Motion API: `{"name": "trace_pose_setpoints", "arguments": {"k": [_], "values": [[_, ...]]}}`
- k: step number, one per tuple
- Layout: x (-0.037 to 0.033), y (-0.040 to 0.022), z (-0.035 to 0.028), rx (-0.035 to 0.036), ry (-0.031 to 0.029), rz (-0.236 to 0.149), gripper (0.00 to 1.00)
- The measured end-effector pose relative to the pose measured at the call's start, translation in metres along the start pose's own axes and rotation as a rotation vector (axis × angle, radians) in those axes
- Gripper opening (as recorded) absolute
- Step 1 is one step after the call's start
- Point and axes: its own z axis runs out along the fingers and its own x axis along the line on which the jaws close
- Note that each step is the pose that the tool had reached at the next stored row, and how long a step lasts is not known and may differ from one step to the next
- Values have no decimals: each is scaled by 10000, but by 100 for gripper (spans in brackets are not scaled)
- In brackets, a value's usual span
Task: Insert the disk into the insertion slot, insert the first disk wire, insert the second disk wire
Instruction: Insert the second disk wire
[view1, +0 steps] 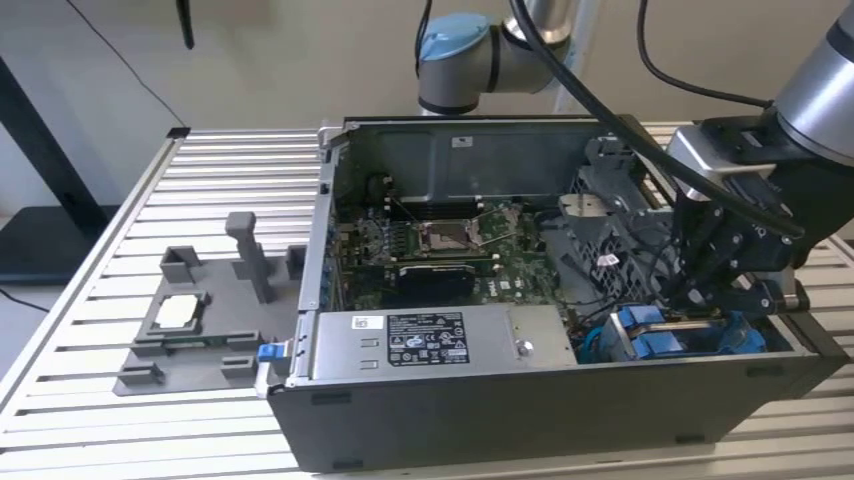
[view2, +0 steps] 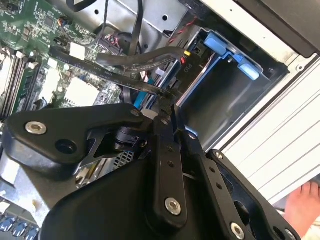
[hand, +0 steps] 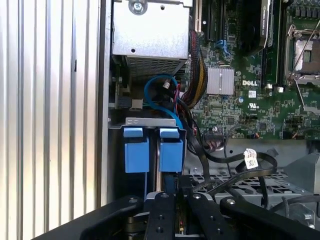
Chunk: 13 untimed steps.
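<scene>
My gripper (view1: 701, 300) hangs low inside the open computer case (view1: 534, 410), over the drive cage (view1: 667, 335) at the exterior view's right. In the second wrist view its fingers (view2: 165, 130) are pressed together, and the end of a flat black disk wire (view2: 125, 77) runs into their tips. Two blue carrier tabs (hand: 136, 152) (hand: 171, 154) stick out of the insertion slot's grey cage (hand: 150, 121), just off the gripper (hand: 175, 197). The disk's metal body is hidden behind them. A blue-edged grey bay (view2: 225, 47) lies past the fingertips.
A grey power supply (view1: 427, 340) with a white sticker sits beside the cage. The green motherboard (view1: 454, 240) and loose black cables (hand: 235, 165) lie behind it. A grey fixture (view1: 200, 320) stands on the slatted table (view1: 227, 170). A person's bare foot rests outside the case.
</scene>
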Motion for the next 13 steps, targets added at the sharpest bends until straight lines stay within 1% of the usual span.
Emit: {"name": "trace_pose_setpoints", "arguments": {"k": [4,8,11,13], "values": [[0,-5,0,-1,0,3,16],[1,-45,-1,-18,-4,19,16],[2,-53,5,-23,-22,68,16],[3,-54,10,-12,-37,161,16]]}}
